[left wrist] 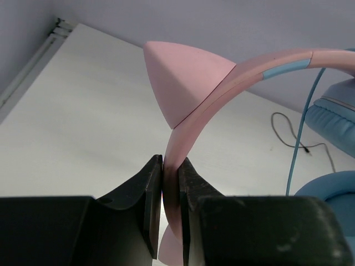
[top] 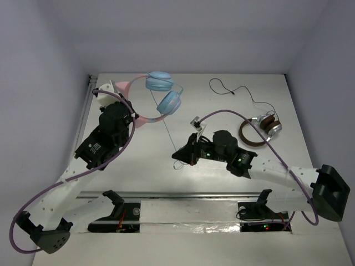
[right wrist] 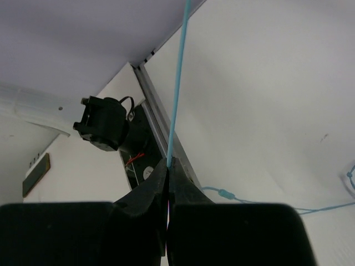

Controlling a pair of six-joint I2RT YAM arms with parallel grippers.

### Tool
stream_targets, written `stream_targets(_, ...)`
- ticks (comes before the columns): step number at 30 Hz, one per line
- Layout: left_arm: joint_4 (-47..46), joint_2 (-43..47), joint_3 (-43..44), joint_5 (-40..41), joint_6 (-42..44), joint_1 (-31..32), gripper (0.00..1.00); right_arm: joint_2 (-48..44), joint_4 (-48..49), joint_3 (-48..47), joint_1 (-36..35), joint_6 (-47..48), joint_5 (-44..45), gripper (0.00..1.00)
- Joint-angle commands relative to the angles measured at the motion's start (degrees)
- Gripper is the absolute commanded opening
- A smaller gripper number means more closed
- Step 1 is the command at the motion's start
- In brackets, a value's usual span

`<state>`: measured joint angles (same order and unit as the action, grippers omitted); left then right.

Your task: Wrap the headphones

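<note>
Headphones [top: 159, 82] are at the far left of the desk [top: 144, 166], held up by the headband. Their thin light-blue cable [right wrist: 176, 94] runs taut. In my judgement a hard pull could slip it from the grip or drag the ear cups, and the slack tail on the desk might snag. The left pincer [left wrist: 170, 166] is clamped narrow on the pink headband [left wrist: 244, 72], just below a cat-ear point. The right pincer [right wrist: 168, 164] is closed tight on the cable.

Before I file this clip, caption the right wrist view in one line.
Right gripper shut on the headphones' thin light-blue cable, which runs straight up over the white table.
</note>
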<state>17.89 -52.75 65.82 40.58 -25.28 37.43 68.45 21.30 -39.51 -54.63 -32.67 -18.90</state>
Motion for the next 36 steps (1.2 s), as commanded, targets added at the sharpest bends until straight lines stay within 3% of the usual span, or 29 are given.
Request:
stream_targets(1,-3.0,1.2,-0.5,7.0,-0.2,0.1,0.00,-1.6,-15.6,-6.3,-3.2,4.4,6.4,0.00)
stream_targets(8,4.3,-1.3,-4.0,4.7,-0.4,0.1,0.00,-2.2,-34.3,-18.7,-3.7,10.2,11.9,0.00)
stream_targets(12,8.1,-3.1,-6.7,-0.8,0.0,0.1,0.00,1.4,-45.0,-27.4,-3.7,14.4,14.6,0.00)
stream_targets(18,11.0,-6.4,-8.2,-9.8,2.4,0.6,0.00,6.7,-50.8,-35.4,-3.7,18.2,16.5,0.00)
stream_targets(23,7.2,-8.0,-9.7,-14.7,3.4,0.6,0.00,12.4,-55.9,-41.4,-4.3,19.3,13.6,0.00)
stream_targets(29,7.6,-9.6,-9.1,-26.7,8.7,1.2,0.00,15.1,-62.0,-46.1,-4.3,21.6,18.9,0.00)
stream_targets(36,14.9,-7.5,-7.9,-29.2,12.3,1.2,0.00,11.6,-67.1,-45.3,-4.3,20.4,29.7,0.00)
